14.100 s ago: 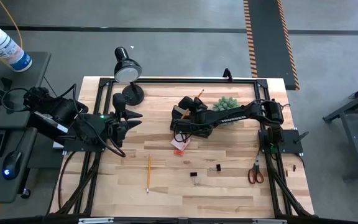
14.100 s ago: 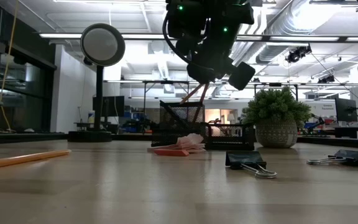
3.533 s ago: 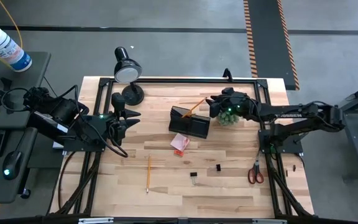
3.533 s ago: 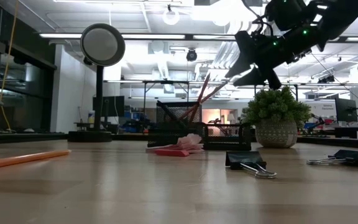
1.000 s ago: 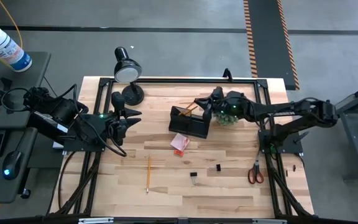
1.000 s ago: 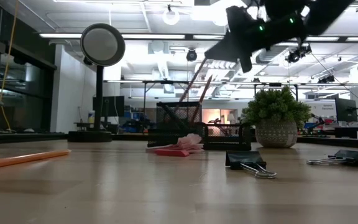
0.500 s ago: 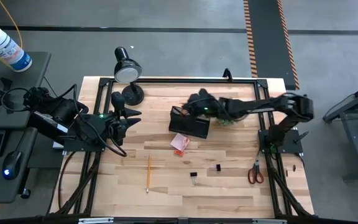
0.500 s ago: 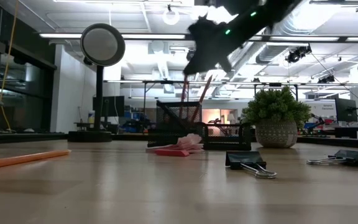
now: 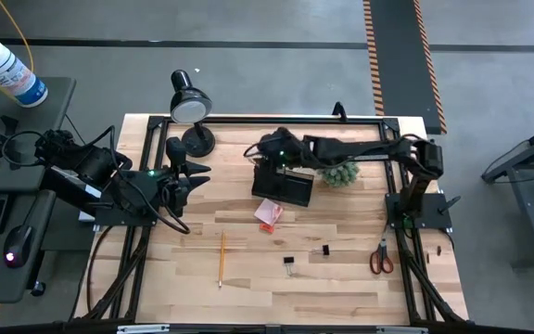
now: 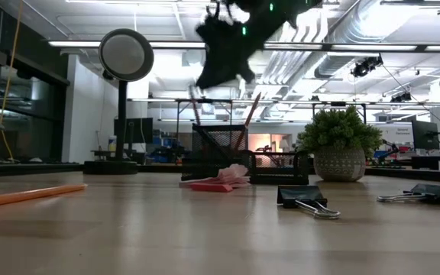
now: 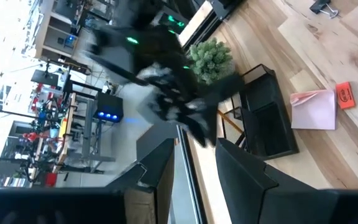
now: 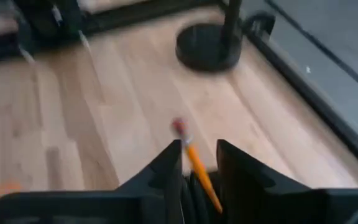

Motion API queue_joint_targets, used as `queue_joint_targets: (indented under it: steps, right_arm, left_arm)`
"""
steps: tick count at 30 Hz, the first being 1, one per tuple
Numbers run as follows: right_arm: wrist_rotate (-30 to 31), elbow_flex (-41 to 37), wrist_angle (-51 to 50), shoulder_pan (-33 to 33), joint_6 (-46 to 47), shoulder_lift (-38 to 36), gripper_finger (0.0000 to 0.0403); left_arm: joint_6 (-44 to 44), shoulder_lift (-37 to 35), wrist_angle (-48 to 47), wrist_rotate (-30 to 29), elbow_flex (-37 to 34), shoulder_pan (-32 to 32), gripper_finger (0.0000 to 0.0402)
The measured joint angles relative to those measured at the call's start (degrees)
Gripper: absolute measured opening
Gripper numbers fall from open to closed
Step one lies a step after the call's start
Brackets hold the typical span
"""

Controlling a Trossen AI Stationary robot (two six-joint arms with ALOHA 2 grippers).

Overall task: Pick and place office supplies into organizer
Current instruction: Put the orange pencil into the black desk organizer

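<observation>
The black organizer (image 9: 284, 188) stands mid-table, its taller section holding two orange pencils. One pencil (image 10: 195, 105) leans left and the other (image 10: 250, 108) leans right. My right gripper (image 12: 199, 163) hovers above the organizer's left end (image 9: 260, 155), open. The left-leaning pencil's eraser end (image 12: 179, 127) pokes up through the gap between its fingers. My left gripper (image 11: 194, 158) waits open at the table's left (image 9: 197, 176), with nothing in it. A pink sticky-note pad (image 9: 268, 213) lies flat in front of the organizer. My right gripper has the pencil's upper part (image 12: 197, 165) between its two fingers, which come at it slanting down from the table's right. The gap is wider than the pencil, and I cannot tell whether either finger touches it. The pencil's lower end stands in the organizer.
A loose pencil (image 9: 222, 257) lies near the front left. Two binder clips (image 9: 288, 264) (image 9: 324, 250) lie front of centre, and red-handled scissors (image 9: 381, 257) at the right. A green plant (image 9: 338, 169) stands right of the organizer, a black lamp (image 9: 191, 107) at the far left.
My right gripper has swept toward the table's left, from beside the plant across the top of the organizer. One pencil in the organizer has swung with it, from leaning right to leaning left, with its lower end staying in the organizer.
</observation>
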Motion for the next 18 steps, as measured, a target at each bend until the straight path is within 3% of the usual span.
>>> queue_joint_targets:
  steps: [7, 13, 18]
  right_arm:
    - [3.9, 7.1, -12.7, 2.2, -1.1, 0.2, 0.0136]
    - [2.3, 9.7, -20.5, 7.7, -1.3, 0.1, 0.0137]
    - [0.3, 9.8, -20.8, 15.2, -1.4, 0.1, 0.0129]
  left_arm:
    - [0.0, 0.0, -0.8, 1.0, 0.0, 0.0, 0.0106]
    - [-1.6, 0.0, -3.2, 1.1, 0.0, 0.0, 0.0106]
    - [-5.5, 0.0, -8.4, 3.7, 0.0, 0.0, 0.0106]
